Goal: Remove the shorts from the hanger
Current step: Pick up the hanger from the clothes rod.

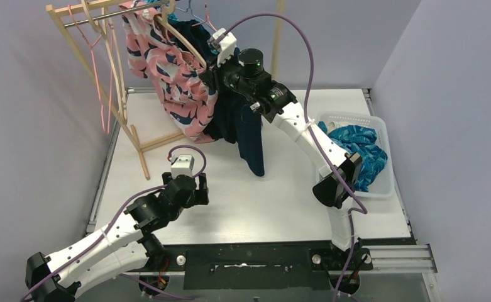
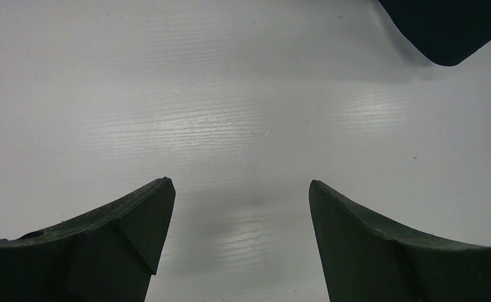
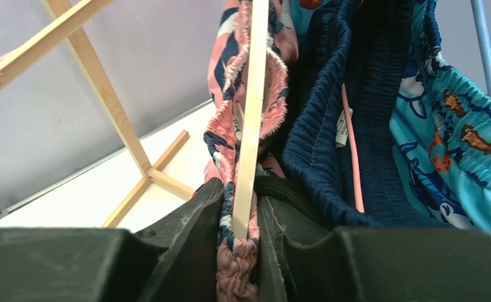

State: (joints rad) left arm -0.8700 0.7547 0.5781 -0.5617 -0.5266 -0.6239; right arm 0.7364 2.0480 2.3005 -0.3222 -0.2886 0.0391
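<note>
The right hand (image 3: pixel 239 217) is clenched on the gathered waistband of the pink-and-navy floral shorts (image 3: pixel 227 135), and the wrist view shows the pale arm of the wooden hanger (image 3: pixel 250 94) caught in the same pinch, fabric on both sides of it. That makes this grip awkward. Pulling now would likely drag the hanger along the rail, or tip the wooden rack (image 1: pixel 120 100) that stands at the tabletop's far left corner. A better way is to ease the pinch just enough for the wood to slip free. Then the elastic can be drawn along the hanger arm and off its tip, toward the near edge, slowly enough that the band stretches and does not snag. Touching the floral pair on its right, the dark navy shorts (image 3: pixel 331 94) hang with a long leg trailing onto the tabletop, and they could be tugged along too. The left hand (image 2: pixel 236 189) is released, its jaws wide, and hovers over bare tabletop (image 2: pixel 242 107) near the near left corner. It is well placed to come up and steady the hanger. By count there are two hands, one rack, and three pairs on it: floral, navy and the teal shark-print shorts (image 3: pixel 447 126). One blue wave-patterned pair (image 1: pixel 359 148) lies in the single white basket (image 1: pixel 349 117) at the right edge. Several bare hangers (image 1: pixel 97 47) hang at the rail's left end, and their number is unclear.
</note>
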